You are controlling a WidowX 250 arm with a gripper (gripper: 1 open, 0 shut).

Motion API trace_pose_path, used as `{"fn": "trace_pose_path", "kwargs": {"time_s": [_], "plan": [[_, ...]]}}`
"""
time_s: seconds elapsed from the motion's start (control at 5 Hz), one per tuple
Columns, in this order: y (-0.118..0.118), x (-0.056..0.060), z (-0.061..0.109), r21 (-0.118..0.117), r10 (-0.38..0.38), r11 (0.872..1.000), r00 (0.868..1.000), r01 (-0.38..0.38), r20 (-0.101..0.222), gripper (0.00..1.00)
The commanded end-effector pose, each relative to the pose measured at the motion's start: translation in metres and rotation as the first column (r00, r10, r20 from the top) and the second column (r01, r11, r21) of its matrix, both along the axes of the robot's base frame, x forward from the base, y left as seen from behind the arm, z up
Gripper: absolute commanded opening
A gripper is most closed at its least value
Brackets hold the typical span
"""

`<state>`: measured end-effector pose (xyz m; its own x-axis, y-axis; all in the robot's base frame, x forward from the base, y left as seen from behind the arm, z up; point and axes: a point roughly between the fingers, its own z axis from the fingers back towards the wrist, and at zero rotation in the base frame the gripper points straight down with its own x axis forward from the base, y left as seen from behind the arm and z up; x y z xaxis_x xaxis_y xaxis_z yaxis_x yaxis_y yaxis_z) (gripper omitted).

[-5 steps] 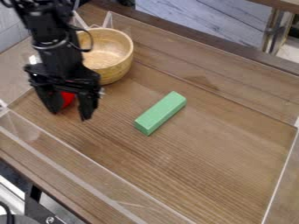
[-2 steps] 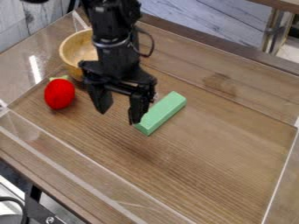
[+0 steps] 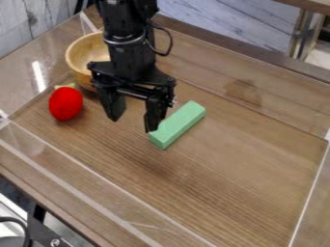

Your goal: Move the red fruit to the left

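Observation:
The red fruit [image 3: 66, 102] lies on the wooden table at the left, in front of the wooden bowl [image 3: 83, 54]. My gripper [image 3: 134, 113] hangs over the table to the right of the fruit, well apart from it, fingers pointing down. It is open and nothing sits between its black fingers [image 3: 156, 114]. One finger stands close to the near end of the green block [image 3: 178, 124].
The green rectangular block lies diagonally at the table's middle. Low clear walls [image 3: 77, 183] run along the table's edges. A table leg and grey floor show at the back right.
The gripper, which stood over the fruit at the left a second ago, has let it go and swung right toward the green block. The fruit now lies uncovered.

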<state>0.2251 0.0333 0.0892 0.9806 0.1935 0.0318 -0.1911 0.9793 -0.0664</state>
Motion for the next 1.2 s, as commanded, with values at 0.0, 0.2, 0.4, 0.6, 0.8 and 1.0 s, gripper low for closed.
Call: {"fn": "trace_pose_path", "kwargs": {"time_s": [0.0, 0.2, 0.4, 0.6, 0.8, 1.0], "plan": [[-0.007, 0.006, 0.012, 0.014, 0.057, 0.998, 0.998, -0.058, 0.040, 1.00], [-0.018, 0.004, 0.012, 0.014, 0.103, 0.995, 0.994, -0.103, 0.026, 1.00], [-0.023, 0.006, 0.018, 0.011, 0.126, 0.992, 0.992, -0.127, 0.024, 1.00], [-0.026, 0.008, 0.021, 0.011, 0.153, 0.988, 0.988, -0.153, 0.017, 1.00], [-0.025, 0.015, 0.024, 0.006, 0.179, 0.984, 0.984, -0.180, 0.018, 1.00], [-0.030, 0.022, 0.028, 0.000, 0.196, 0.981, 0.980, -0.196, 0.024, 1.00]]}}
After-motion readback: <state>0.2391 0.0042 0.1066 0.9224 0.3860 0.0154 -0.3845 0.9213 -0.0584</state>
